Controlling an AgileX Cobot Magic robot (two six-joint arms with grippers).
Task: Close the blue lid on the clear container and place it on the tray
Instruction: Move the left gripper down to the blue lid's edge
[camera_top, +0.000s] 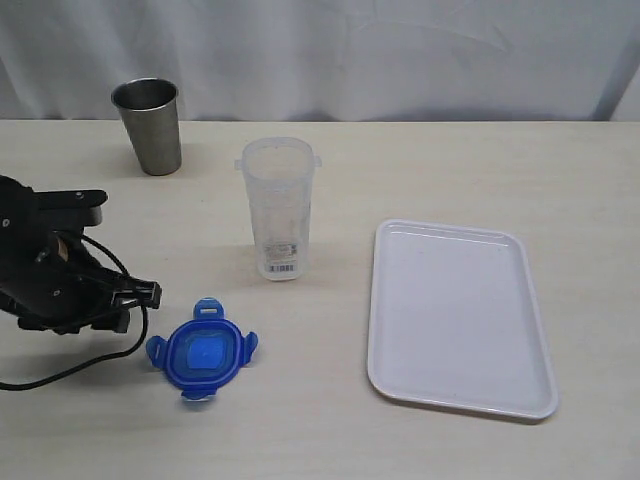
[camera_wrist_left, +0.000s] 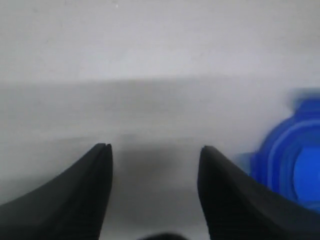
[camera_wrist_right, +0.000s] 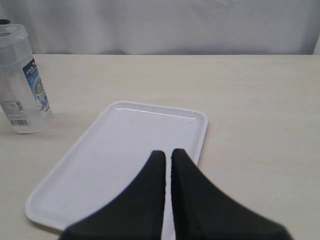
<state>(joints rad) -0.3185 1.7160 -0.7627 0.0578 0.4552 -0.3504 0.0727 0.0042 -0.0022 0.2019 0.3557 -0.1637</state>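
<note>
A: What is hard to make out?

B: The left wrist view is blurred. The blue lid is cut off at the picture's edge there, and only the tips of the left pincer show, spread apart with bare surface between them. The right pincer is outside the exterior view. Its own camera shows the tips pressed together with nothing between them, in front of the tray. The clear container is clipped by that picture's edge.

A: Where do the task's things sit?

B: The container stands upright and uncovered mid-surface. The lid lies flat nearer the camera, just beside the left pincer. The tray lies empty to the right, apart from both.

A: Anything else around?

B: A steel cup stands at the back left, and a black cable loops beside the left arm. Nothing lies between the lid and the container.
</note>
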